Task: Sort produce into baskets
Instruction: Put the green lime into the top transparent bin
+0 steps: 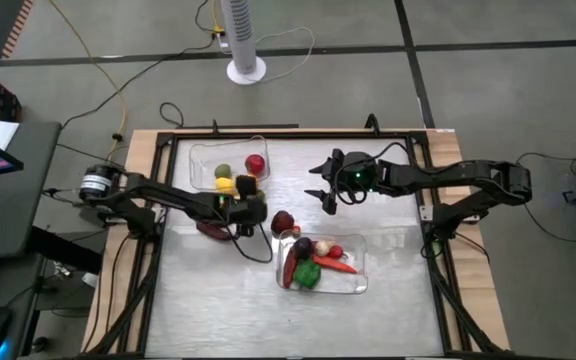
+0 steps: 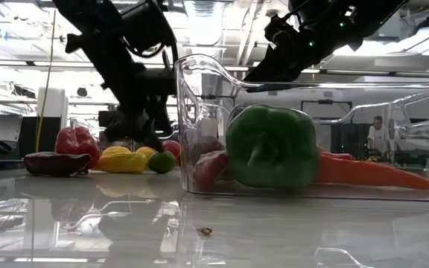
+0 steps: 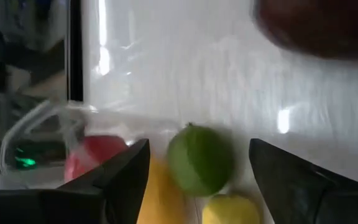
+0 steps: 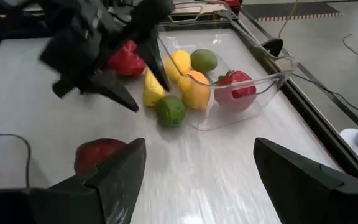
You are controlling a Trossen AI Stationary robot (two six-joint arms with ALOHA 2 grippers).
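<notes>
Step in hand: picking the next loose piece — the left gripper is in the air near the far basket, its fingers above and clear of a small green lime.
Left gripper state: fingers apart above the lime, not touching it; nothing held.
Lime position: on the table just outside the far basket's wall, with a yellow lemon just beside it; an orange fruit, another green fruit and a red one lie inside that basket.
Right gripper: hangs open and empty above the table between the two baskets, waiting.
Near basket: holds a green pepper, a carrot and darker pieces.
Still loose: a red pepper and a dark aubergine near the left arm, plus a dark red fruit by the near basket.
Next move: probably close squarely on the lime — it is round and may roll — then lift it over the wall into the far basket.
</notes>
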